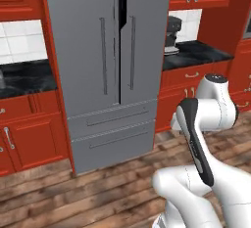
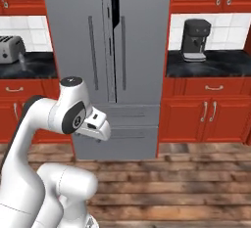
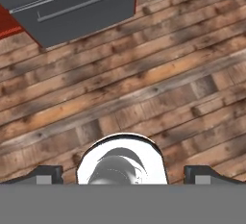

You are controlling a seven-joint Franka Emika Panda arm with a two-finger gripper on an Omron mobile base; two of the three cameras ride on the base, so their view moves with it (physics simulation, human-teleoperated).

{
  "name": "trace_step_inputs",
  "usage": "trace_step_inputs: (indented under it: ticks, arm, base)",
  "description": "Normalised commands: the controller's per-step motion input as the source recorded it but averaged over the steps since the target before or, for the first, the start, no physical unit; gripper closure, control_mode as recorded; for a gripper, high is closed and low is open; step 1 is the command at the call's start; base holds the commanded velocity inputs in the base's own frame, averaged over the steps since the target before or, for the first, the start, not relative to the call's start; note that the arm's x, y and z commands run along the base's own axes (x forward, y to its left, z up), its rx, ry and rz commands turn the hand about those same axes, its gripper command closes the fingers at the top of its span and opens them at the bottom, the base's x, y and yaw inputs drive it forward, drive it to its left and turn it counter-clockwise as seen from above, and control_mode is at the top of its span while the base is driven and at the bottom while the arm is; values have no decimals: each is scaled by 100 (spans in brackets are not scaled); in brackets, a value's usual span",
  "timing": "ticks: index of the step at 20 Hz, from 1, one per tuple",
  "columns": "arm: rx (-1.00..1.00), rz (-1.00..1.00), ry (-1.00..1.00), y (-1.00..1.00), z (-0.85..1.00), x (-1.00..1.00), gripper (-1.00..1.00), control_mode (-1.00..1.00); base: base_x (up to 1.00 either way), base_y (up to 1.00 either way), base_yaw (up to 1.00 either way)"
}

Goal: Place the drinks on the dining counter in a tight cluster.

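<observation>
The tool [image 3: 123, 172] hung nearest, fingers spread wide, grasping nothing — wooden floor [image 3: 144, 88] below, grey fridge [image 3: 72, 6] at eleven o'clock.

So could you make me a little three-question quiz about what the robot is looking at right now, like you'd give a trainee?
1. True or false: the refrigerator in front of the robot has its doors shut.
2. Which appliance stands on the counter right of the refrigerator in the right base view? A) coffee machine B) blender C) kettle
3. In the hand view, what surface does the open gripper point down at?

Key
1. True: both tall doors and the two lower drawers are closed.
2. A. The toaster stands on the other side.
3. The wooden plank floor, with the refrigerator's bottom drawers at the top edge.
</observation>
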Motion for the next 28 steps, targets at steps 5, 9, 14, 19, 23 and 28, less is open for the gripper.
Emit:
trace_step_inputs:
  ticks: [5,9,14,19,23,28]
  arm:
    - [0,0,0,0,0,0,-100,100]
    - [0,0,0,0,0,0,-100,100]
    - [0,0,0,0,0,0,-100,100]
    - [0,0,0,0,0,0,-100,100]
    - [0,0,0,0,0,0,-100,100]
    - [0,0,0,0,0,0,-100,100]
  base:
    - [66,68,3]
    - [56,67,9]
    - [37,83,4]
    - [36,90,0]
    - [22,87,7]
    - [11,79,17]
